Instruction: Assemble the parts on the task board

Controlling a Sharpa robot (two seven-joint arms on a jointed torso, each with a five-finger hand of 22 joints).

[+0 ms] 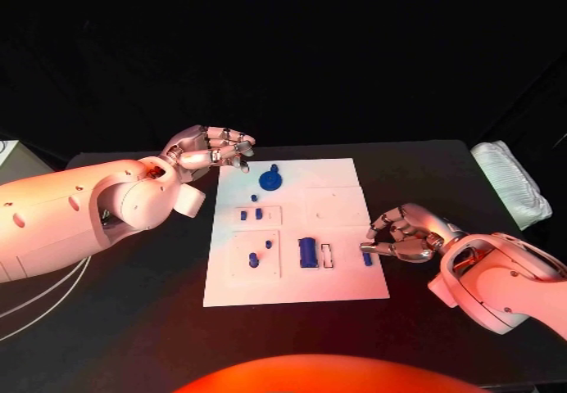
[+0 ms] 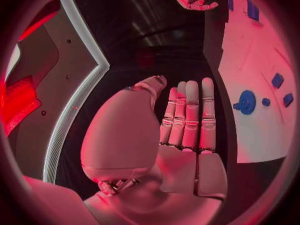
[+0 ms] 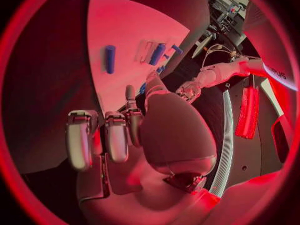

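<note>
The white task board [image 1: 337, 176] lies mid-table with several blue parts on it: a round one [image 1: 272, 178] near its far edge, a tall block [image 1: 307, 251] near its front, small pieces between. My left hand [image 1: 213, 149] hovers by the board's far-left corner; in the left wrist view its fingers [image 2: 187, 120] are straight and hold nothing, beside the round part [image 2: 246, 102]. My right hand [image 1: 405, 233] is curled at the board's right edge, fingertips high above a small blue part [image 1: 368, 257]. It does not pinch that part.
A white padded bundle [image 1: 514, 184] lies at the table's right back corner. White cables [image 1: 35, 303] hang off the left side. Bare black table [image 1: 142, 319] spreads in front of and beside the board.
</note>
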